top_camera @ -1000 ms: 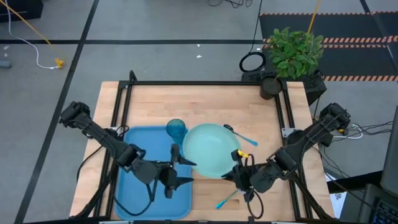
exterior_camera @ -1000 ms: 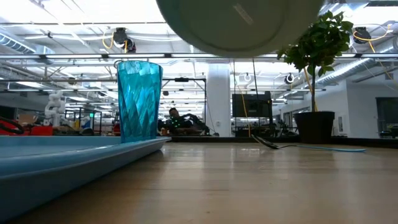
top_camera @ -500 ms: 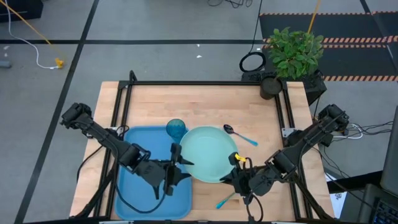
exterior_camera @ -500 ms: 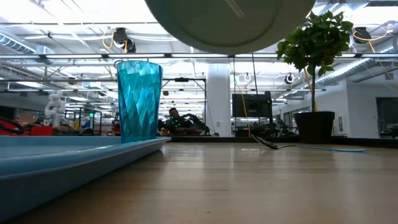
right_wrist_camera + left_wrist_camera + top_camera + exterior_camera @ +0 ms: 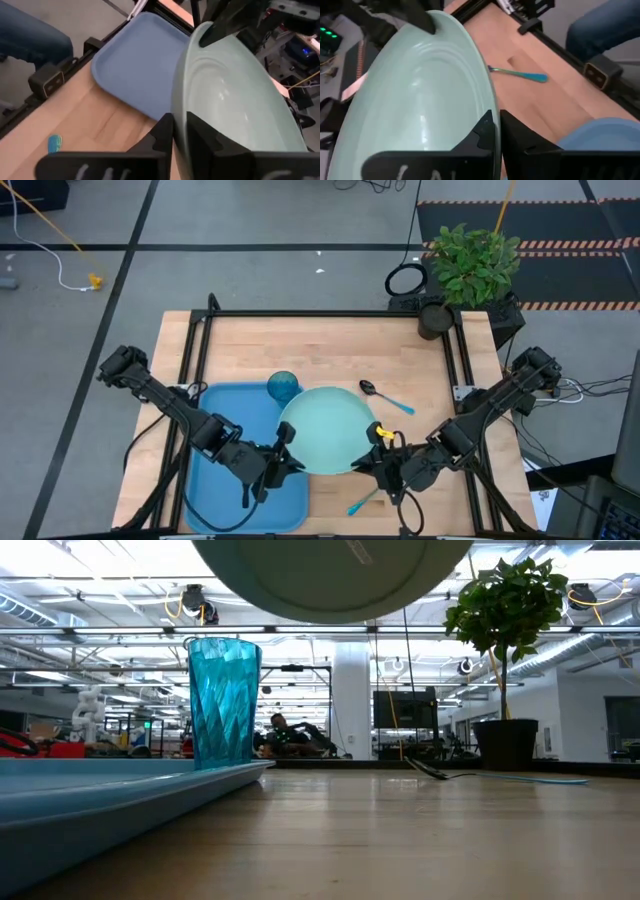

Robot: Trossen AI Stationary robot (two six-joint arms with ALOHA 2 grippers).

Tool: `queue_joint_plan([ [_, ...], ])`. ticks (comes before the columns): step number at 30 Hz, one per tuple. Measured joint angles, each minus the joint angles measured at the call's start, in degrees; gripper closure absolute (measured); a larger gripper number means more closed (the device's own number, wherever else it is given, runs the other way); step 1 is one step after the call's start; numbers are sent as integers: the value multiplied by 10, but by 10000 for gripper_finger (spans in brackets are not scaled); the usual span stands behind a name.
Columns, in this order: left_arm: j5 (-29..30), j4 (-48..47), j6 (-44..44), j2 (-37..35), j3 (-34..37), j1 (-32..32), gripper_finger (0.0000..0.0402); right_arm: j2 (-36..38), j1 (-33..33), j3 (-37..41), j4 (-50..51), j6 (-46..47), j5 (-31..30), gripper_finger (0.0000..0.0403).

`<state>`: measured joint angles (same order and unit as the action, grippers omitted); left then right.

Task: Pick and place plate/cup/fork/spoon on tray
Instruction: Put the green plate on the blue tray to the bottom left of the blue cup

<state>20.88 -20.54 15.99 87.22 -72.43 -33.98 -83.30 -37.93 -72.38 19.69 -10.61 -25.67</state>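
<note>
Both pincers clamp plate (image 5: 327,430) rim, opposite edges: left pincer (image 5: 284,448), right pincer (image 5: 374,463); shared carry toward tray (image 5: 228,470).

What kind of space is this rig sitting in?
Probably a large open robotics lab or industrial workspace. The low view shows ceiling trusses and another robot far back. The high view shows grey floor with hazard-striped matting, and a potted plant at the table corner.
</note>
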Motion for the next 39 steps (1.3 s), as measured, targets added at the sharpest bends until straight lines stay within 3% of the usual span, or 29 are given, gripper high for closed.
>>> queue_joint_plan([
  [11, 5, 15, -16, -3, 0, -60, 393, -1, -1, 0, -105, -41, 5, 277],
  [20, -2, 3, -85, -5, -1, -104, 395, 7, -1, 1, -156, -53, 1, 196],
  [32, 70, -72, -327, -4, -1, -205, 391, 38, -8, 1, -147, -36, -15, 187],
  [39, 98, -110, -427, 38, -1, -253, 395, 38, -8, 1, -147, -31, -15, 187],
])
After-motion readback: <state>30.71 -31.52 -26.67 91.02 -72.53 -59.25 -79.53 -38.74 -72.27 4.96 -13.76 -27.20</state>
